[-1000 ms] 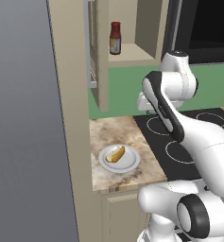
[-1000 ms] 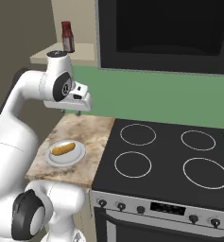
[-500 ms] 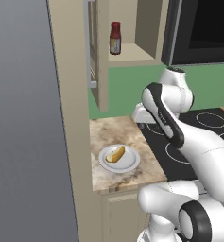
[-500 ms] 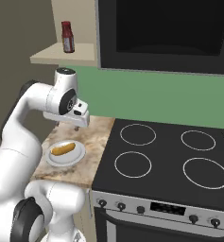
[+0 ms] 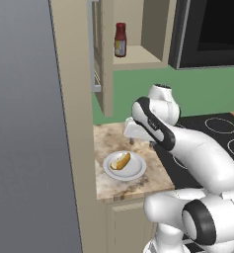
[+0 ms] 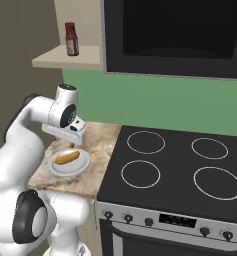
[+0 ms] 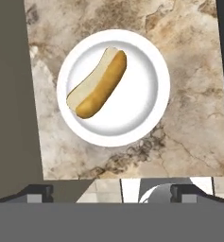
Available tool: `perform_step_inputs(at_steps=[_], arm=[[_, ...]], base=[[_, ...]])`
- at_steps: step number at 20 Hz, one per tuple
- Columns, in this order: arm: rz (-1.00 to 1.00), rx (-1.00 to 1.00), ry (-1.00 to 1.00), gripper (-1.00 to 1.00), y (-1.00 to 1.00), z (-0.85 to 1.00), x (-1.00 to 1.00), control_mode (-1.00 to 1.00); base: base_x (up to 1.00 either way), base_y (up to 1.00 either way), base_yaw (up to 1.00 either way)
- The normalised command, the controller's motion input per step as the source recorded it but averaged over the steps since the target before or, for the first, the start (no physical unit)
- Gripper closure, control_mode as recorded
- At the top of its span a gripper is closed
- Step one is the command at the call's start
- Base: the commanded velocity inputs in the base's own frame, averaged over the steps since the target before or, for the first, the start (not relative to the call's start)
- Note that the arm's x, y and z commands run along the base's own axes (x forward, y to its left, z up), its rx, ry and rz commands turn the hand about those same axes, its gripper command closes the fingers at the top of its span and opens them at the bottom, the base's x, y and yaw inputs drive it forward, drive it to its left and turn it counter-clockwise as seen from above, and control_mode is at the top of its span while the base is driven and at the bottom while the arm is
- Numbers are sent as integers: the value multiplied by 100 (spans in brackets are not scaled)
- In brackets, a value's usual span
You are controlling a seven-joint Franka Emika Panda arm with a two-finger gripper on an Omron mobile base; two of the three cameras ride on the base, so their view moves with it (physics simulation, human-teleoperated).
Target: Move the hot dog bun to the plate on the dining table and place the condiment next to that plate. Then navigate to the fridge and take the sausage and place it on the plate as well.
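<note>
Bun point(image 7: 98, 85) on white plate point(image 7: 146, 108), near left: soft, light, crushable. Gripper point(image 7: 111, 193) above it, jaws wide apart; you should pinch mid-length, gently.

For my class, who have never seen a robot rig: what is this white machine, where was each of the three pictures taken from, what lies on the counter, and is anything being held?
The white machine is a robot arm on a base that drives, in a computer-rendered kitchen. Two pictures come from cameras on the base, behind the arm to its left and right. The third looks down from a camera on the hand itself.

On the marbled counter beside the black stove sits a small white plate with a hot dog bun lying on it. A red condiment bottle stands on a shelf above.

The gripper hangs over the plate with its jaws open. Nothing is held.
</note>
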Motion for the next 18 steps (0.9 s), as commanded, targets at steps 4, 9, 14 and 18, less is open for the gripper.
perform_step_inputs(at_steps=[4,9,14,18], arm=[[-12,0,1,-100,25,-44,43,-100],[-13,0,0,-100,13,-52,36,-100],[-12,0,0,-100,1,-51,22,-100],[-10,0,0,-100,4,-41,16,-100]], base=[[0,0,0],[0,0,0],[0,0,0],[0,0,0]])
